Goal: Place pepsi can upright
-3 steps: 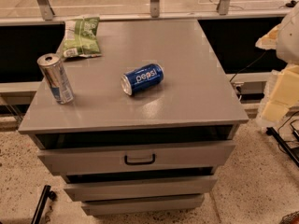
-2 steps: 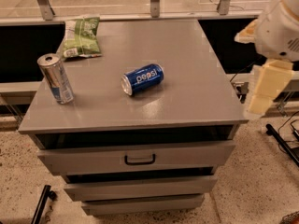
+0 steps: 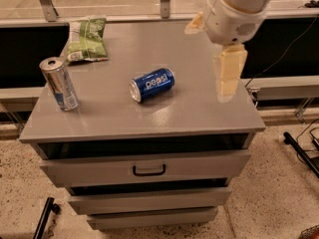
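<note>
As pepsi [image 3: 152,84] lies, hand [image 3: 227,86] seemingly rightward

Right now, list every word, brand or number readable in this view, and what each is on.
"pepsi": white letters on the blue pepsi can, which lies on its side on the drawer cabinet.
Silver can: blue marks, unreadable.
Green snack bag: print too blurred to read.
Gripper, above the cabinet's right side: no text.

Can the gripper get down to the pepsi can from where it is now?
Probably yes. The gripper hangs above the right side of the cabinet top; the pepsi can lies on its side mid-top, with nothing between them.
</note>
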Motion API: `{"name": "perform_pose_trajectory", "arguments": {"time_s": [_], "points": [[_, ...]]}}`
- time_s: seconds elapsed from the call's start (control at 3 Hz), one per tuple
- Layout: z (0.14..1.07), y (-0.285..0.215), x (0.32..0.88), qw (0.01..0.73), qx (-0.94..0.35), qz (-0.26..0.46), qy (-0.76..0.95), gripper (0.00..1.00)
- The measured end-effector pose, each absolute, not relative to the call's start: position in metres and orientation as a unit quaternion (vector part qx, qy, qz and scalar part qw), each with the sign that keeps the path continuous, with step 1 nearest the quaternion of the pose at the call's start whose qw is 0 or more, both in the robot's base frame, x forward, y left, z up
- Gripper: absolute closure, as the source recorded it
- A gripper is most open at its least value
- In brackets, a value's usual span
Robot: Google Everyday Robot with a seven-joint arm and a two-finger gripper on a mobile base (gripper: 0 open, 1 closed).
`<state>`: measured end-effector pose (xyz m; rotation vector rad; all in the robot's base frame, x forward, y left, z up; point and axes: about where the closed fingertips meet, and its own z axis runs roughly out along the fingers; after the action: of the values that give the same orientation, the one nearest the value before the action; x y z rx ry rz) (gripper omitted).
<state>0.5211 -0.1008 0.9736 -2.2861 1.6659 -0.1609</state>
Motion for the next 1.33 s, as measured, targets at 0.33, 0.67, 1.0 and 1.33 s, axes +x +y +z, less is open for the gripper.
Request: {"name": "perform_pose_trajectory", "arguments": {"time_s": [0.33, 0.67, 1.0, 1.33], "points": [[0.956, -0.052, 0.544, 0.133, -0.847, -0.048, 0.513, 0.00], [0.934, -0.014, 0.558, 0.120, -0.874, -0.034, 0.470, 0.00], [0.913, 0.010, 0.570, 0.107, -0.885, -0.023, 0.453, 0.00], [0.896, 0.023, 0.584, 0.104, -0.884, -0.009, 0.456, 0.00]]}}
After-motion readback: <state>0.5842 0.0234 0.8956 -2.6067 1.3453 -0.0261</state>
